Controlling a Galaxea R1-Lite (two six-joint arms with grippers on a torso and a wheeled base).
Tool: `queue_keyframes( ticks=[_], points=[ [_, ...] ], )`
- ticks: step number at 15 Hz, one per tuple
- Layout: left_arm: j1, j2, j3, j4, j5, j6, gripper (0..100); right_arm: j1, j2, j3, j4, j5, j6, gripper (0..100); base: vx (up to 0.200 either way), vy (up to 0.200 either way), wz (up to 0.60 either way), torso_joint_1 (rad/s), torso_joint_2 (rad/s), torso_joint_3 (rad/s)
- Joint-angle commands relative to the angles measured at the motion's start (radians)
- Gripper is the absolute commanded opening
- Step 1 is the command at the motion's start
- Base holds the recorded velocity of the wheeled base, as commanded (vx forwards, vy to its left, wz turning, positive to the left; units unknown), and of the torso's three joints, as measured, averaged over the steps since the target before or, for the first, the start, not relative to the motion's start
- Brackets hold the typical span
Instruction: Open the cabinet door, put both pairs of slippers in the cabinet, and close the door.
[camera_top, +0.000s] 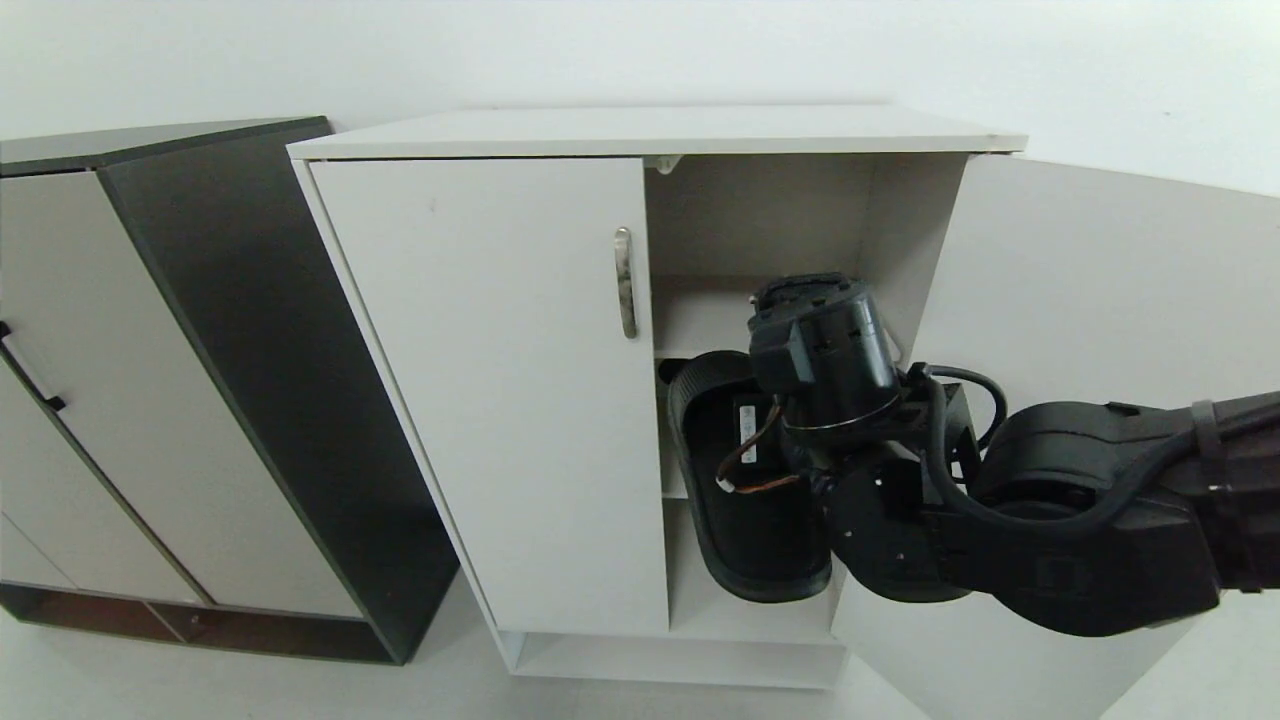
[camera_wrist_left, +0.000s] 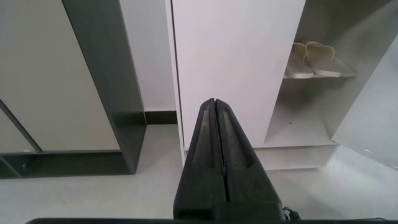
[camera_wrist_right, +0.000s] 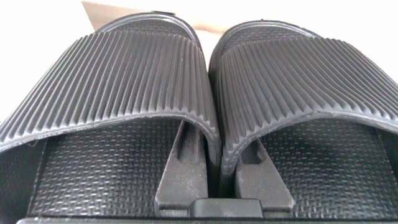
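We had the right claw (camera_wrist_right: 221, 180) clamped on the black ribbed rubber slippers (camera_top: 740, 540), pinching both inner strap edges, at the white cabinet's (camera_top: 480, 400) open side, mid-shelf lvl. We judged them light, bendy, grippy. The left claw (camera_wrist_left: 214, 146) was closed, empty, before the cabinet.

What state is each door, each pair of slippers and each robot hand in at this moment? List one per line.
right cabinet door: open
left cabinet door: closed
white slippers: on a shelf inside
black slippers: held at the opening, not set down
right hand: shut on black slippers
left hand: shut, empty
grey cabinet door: closed
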Motion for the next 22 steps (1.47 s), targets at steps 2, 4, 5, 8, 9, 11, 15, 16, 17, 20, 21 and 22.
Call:
queue_keyframes(
  ticks=[2, 4, 5, 8, 9, 11, 15, 16, 17, 20, 21, 22],
  points=[
    [0.000, 0.000, 0.000, 0.000, 0.000, 0.000, 0, -0.027, 0.015, -0.008, -0.002, 0.000, 0.000, 0, 0.000, 0.000, 0.00, 0.000, 0.00, 0.000],
    [0.000, 0.000, 0.000, 0.000, 0.000, 0.000, 0, -0.044, 0.018, -0.008, -0.002, 0.000, 0.000, 0, 0.000, 0.000, 0.00, 0.000, 0.00, 0.000],
    [0.000, 0.000, 0.000, 0.000, 0.000, 0.000, 0, -0.045, 0.018, -0.008, -0.002, 0.000, -0.002, 0, 0.000, 0.000, 0.00, 0.000, 0.00, 0.000],
    [0.000, 0.000, 0.000, 0.000, -0.001, 0.003, 0, -0.048, 0.019, -0.010, -0.004, 0.000, -0.003, 0, 0.067, 0.000, 0.00, 0.002, 0.00, -0.001],
    [0.000, 0.000, 0.000, 0.000, -0.001, 0.003, 0, -0.047, 0.024, -0.011, -0.004, 0.000, -0.003, 0, 0.200, 0.000, 0.00, 0.002, 0.01, 0.002],
    [0.000, 0.000, 0.000, 0.000, -0.001, 0.004, 0, -0.050, 0.032, -0.014, -0.005, 0.000, -0.003, 0, 0.200, 0.000, 0.00, -0.007, 0.00, 0.002],
    [0.000, 0.000, 0.000, 0.000, -0.001, 0.004, 0, -0.051, 0.032, -0.016, -0.005, 0.000, -0.003, 0, 0.200, 0.000, 0.00, 0.002, 0.01, 0.002],
    [0.000, 0.000, 0.000, 0.000, -0.001, 0.003, 0, -0.051, 0.032, -0.016, -0.005, 0.000, -0.003, 0, 0.200, 0.000, 0.00, 0.002, 0.01, -0.002],
    [0.000, 0.000, 0.000, 0.000, -0.001, 0.003, 0, -0.051, 0.033, -0.016, -0.005, 0.000, -0.002, 0, 0.200, 0.000, 0.00, -0.002, 0.00, 0.002],
    [0.000, 0.000, 0.000, 0.000, -0.001, 0.003, 0, -0.048, 0.029, 0.021, -0.027, -0.002, -0.023, 0, 0.133, 0.000, 0.00, 0.003, 0.00, 0.002],
    [0.000, 0.000, 0.000, 0.000, -0.001, 0.003, 0, -0.048, 0.032, 0.024, -0.060, -0.002, -0.029, 0, 0.000, 0.000, 0.00, 0.000, 0.00, 0.000],
    [0.000, 0.000, 0.000, 0.000, -0.001, 0.003, 0, -0.050, 0.032, 0.025, -0.076, 0.000, -0.039, 0, 0.000, 0.000, 0.00, 0.000, 0.00, 0.000]
  ],
)
